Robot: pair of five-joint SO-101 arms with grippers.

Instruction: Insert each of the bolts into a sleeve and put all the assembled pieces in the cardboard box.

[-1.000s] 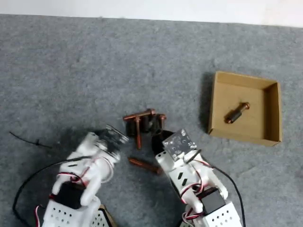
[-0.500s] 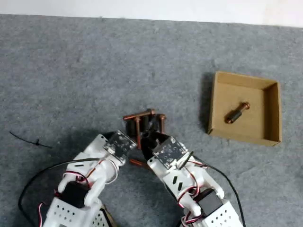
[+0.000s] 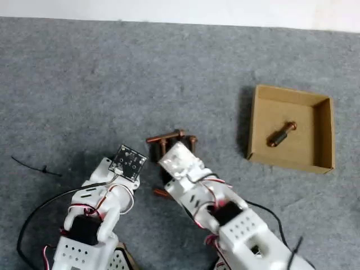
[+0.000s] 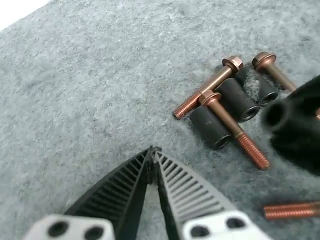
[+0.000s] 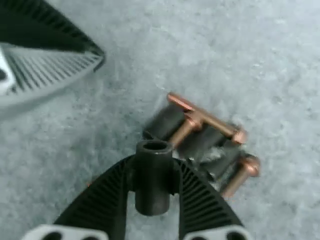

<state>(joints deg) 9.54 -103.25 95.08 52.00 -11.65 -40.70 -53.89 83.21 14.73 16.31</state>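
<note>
A black sleeve (image 5: 152, 192) was gripped in the right claw (image 5: 153, 167) near the bolts (image 5: 200, 120); the left claw (image 4: 153, 150) was held closed, empty

Right pincer (image 5: 153, 167) forward (with sleeve (image 5: 152, 187))

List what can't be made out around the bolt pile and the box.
High view: the right arm covers the near part of the pile, so its sleeves can't be counted, and most of the loose bolt.
Left wrist view: the edge cuts off the loose bolt's head; the sleeve in the right claw is a blurred dark shape.
High view: the piece in the box is too small to tell how deep its bolt sits.
</note>
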